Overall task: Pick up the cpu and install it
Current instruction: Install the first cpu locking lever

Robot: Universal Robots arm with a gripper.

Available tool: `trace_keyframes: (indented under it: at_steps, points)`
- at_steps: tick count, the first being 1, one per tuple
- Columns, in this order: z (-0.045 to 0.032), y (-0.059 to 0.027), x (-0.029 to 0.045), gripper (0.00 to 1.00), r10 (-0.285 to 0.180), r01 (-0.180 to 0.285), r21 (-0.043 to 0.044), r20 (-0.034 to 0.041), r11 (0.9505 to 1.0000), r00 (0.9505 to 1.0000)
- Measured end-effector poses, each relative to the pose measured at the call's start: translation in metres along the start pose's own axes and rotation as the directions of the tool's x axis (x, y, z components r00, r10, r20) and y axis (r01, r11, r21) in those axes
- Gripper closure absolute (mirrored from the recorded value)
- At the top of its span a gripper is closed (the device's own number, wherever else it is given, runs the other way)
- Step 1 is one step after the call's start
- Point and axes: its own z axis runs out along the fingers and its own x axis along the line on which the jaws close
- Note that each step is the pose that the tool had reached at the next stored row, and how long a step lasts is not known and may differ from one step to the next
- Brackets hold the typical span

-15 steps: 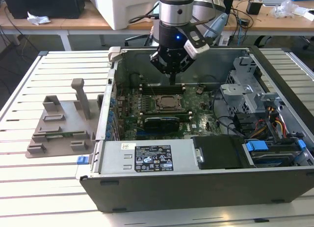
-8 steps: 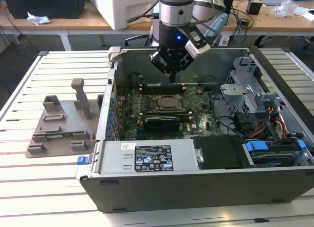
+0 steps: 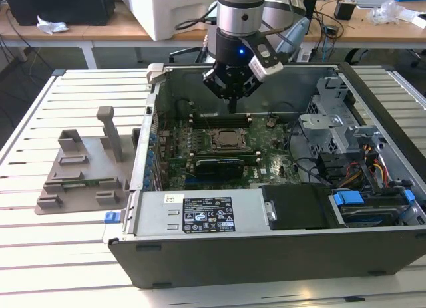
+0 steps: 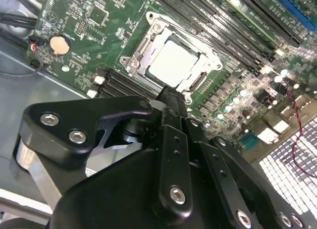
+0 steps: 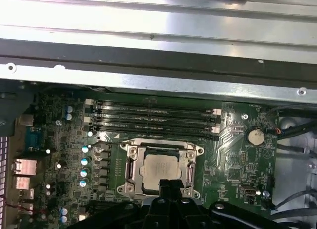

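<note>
The cpu, a pale silvery square chip, lies flat inside the metal-framed socket on the green motherboard; it also shows in the second wrist view, cpu. In the exterior view the socket sits mid-board inside the open computer case. My gripper hangs above the board, a little behind the socket. Its black fingertips stand pressed together just off the socket's edge, apart from the chip. The gripper is shut with nothing seen between the fingers.
Memory slots run beside the socket, next to the case's metal wall. A drive cage and cables fill the exterior view's right. A grey plastic fixture with upright posts stands on the slatted table, left of the case.
</note>
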Motion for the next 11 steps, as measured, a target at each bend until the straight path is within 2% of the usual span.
trace_keyframes:
  at_steps: [3, 8, 9, 11]
  points:
    - [0.0001, 0.0003, 0.0041, 0.89, 0.000, 0.000, -0.0003, 0.0001, 1.0000, 1.0000]
    - [0.0006, 0.0030, 0.0361, 0.89, 0.000, 0.000, -0.0004, 0.0006, 1.0000, 1.0000]
    - [0.0009, 0.0038, 0.0401, 0.89, 0.000, 0.000, -0.0005, 0.0006, 1.0000, 1.0000]
    - [0.0030, 0.0088, 0.0576, 0.89, 0.000, 0.000, -0.0005, 0.0004, 1.0000, 1.0000]
